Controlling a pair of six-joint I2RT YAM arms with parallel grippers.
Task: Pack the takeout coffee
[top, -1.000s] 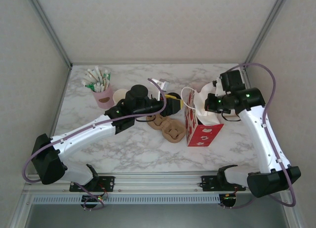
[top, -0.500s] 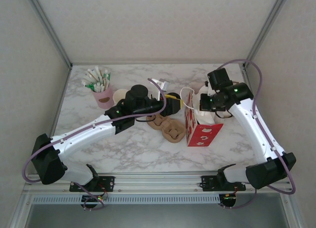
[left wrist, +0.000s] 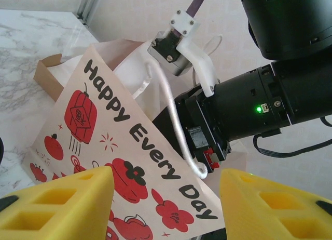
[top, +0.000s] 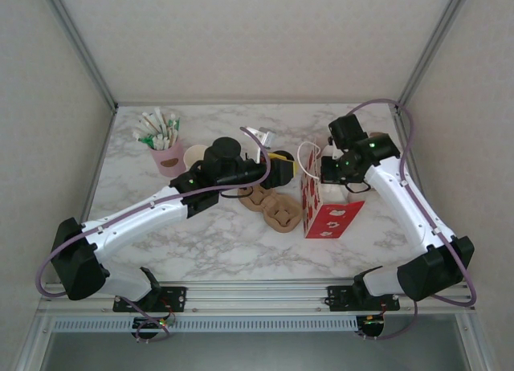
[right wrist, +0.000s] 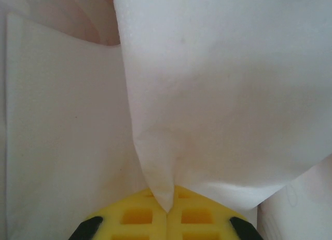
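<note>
A red-and-white paper bag [top: 330,214] printed "Happy Every Day" [left wrist: 104,136] stands right of centre. My right gripper [top: 325,173] reaches into its mouth. In the right wrist view the gripper [right wrist: 167,209] is shut, pinching a fold of the bag's white paper [right wrist: 223,94]. My left gripper [top: 283,167] hovers just left of the bag, its yellow fingers [left wrist: 67,198] held apart. Behind them sits the takeout coffee [top: 283,159], of which I see just the black lid. In the left wrist view the dark sliver [left wrist: 210,234] at the bottom edge is part of my right arm.
A brown cardboard cup carrier [top: 274,209] lies on the marble table [top: 209,242] under the left wrist. A pink pot of sticks [top: 165,149] and a cream cup [top: 193,156] stand at the back left. The left wrist's camera shows behind the left gripper.
The right arm has lowered its gripper at the bag's mouth with the white paper. The left arm has stayed still.
</note>
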